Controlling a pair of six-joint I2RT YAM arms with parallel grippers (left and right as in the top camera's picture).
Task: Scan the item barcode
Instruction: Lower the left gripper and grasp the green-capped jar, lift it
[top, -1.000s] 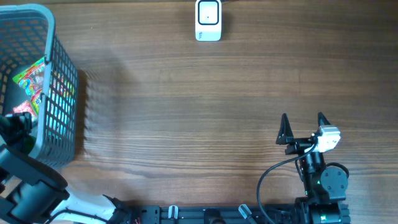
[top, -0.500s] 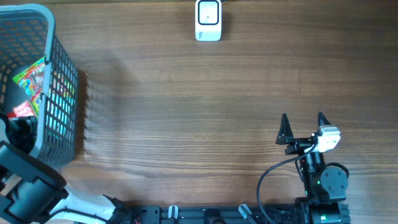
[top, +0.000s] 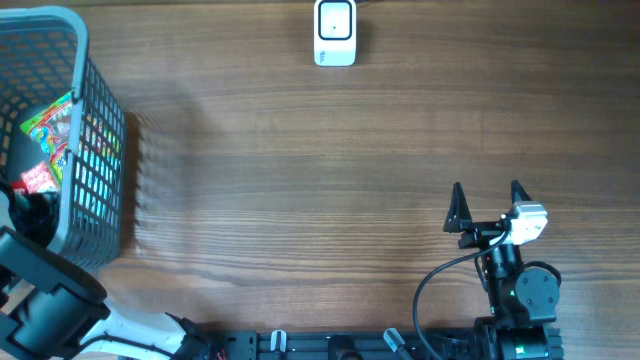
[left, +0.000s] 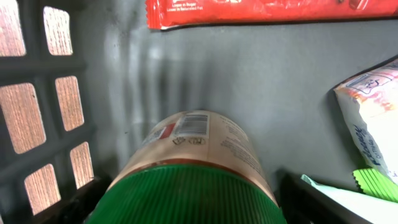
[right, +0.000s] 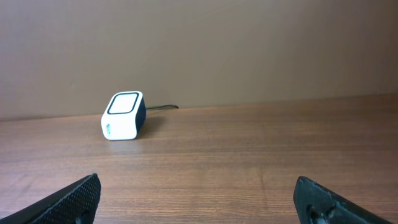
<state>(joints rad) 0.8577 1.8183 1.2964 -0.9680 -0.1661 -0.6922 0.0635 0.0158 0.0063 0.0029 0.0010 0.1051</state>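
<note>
Left end effector (left: 189, 200) lowered, wide around jar (left: 200, 142)

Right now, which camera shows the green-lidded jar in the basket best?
Left wrist: the jar lies close up, green lid toward the camera, label visible. Overhead shows the basket, but the jar cannot be made out in it. Right wrist shows only the scanner and table.

A: Table (top: 300, 180) surface?
B: Wood, visible grain, matt. Basket (top: 100, 150): grey plastic lattice, dull.
A: Contents?
B: Jar (left: 236, 149): printed paper label (left: 189, 124), ribbed green plastic lid (left: 186, 193). Red wrapper (left: 261, 11): glossy film.
A: Scanner (top: 334, 32)?
B: Smooth white plastic, slight sheen.
</note>
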